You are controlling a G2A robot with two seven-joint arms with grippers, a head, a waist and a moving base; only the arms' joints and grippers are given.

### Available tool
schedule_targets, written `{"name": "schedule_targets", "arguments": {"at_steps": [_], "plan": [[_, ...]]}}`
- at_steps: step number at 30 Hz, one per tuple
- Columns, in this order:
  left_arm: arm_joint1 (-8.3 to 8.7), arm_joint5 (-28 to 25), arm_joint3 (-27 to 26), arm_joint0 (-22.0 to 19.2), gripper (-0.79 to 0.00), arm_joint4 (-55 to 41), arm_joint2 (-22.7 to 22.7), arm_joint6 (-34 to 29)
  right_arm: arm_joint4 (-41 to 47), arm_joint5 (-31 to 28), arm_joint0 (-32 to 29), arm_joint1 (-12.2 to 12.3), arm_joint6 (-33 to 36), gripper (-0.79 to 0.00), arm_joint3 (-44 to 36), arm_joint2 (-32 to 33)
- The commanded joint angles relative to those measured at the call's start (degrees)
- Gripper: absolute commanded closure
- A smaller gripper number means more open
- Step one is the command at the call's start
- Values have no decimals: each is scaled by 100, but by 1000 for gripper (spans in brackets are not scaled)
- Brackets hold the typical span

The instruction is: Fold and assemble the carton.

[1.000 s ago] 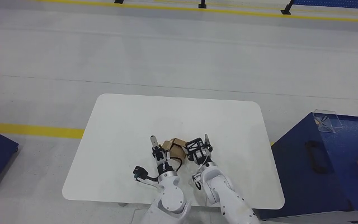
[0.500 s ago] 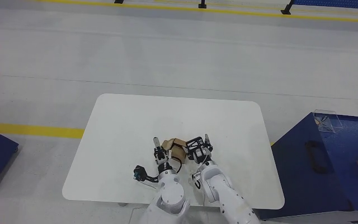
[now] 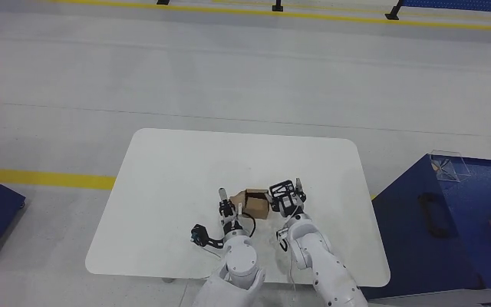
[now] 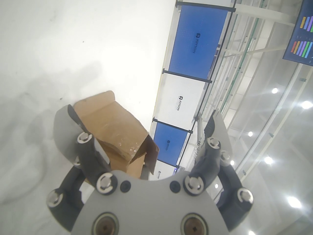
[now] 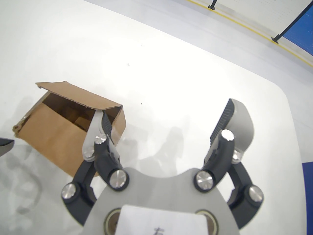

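Right now the brown carton (image 3: 252, 204) lies on its side on the white desk (image 3: 169, 199), set between the two claws. The left claw (image 3: 227, 199) sits just beside one end of it, the right claw (image 3: 285, 186) just beside the other.

From the right wrist, the right claw (image 5: 165, 107) is spread wide and grips nothing. The carton (image 5: 56, 128) is off to one finger's side, its open mouth turned toward the claw. That finger (image 5: 97, 123) has its tip poked into the mouth, under the top flap (image 5: 78, 94), and the short side flap (image 5: 119, 121) stands just by its ribbed inner face, between the two fingers. The other finger (image 5: 232, 121) hangs well apart from the cardboard, over bare desk.

From the left wrist, the left claw (image 4: 142, 113) is likewise wide open, holding nothing. The carton (image 4: 115, 121) sits between its fingers, crowded up against one finger (image 4: 64, 123); whether they truly touch I cannot tell. The opposite finger (image 4: 217, 128) is clear of it. A loose flap (image 4: 151, 152) juts from the carton's end nearest the claw's palm.
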Motion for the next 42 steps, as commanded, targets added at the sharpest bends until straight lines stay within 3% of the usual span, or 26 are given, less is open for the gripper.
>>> {"name": "schedule_targets", "arguments": {"at_steps": [1,7,13,18,21,26,34,42], "plan": [[23,-12,-33,31,-785,-37,70,18,-64,-159,-60,15,38,-785,-44,-6],[124,47,-193,128,-785,-246,260,23,-294,-860,-306,134,166,-785,-362,233],[93,-155,-62,54,-785,-260,234,107,-197,-1807,-725,297,369,-785,-1149,736],[68,-192,5,8,-785,-242,253,126,-189,-2045,-865,371,568,-785,-1385,1023],[60,-202,35,-5,-785,-229,224,135,-309,-1566,-866,383,696,-785,-1346,1186],[46,-272,17,-16,-785,-198,224,129,-453,-828,-374,272,1041,-785,-595,776],[120,-325,-139,126,-785,-205,243,148,47,-616,539,-2,699,-785,622,-66],[233,-292,-442,335,-785,-293,256,133,645,-222,991,-199,115,-785,1173,-327]]}}
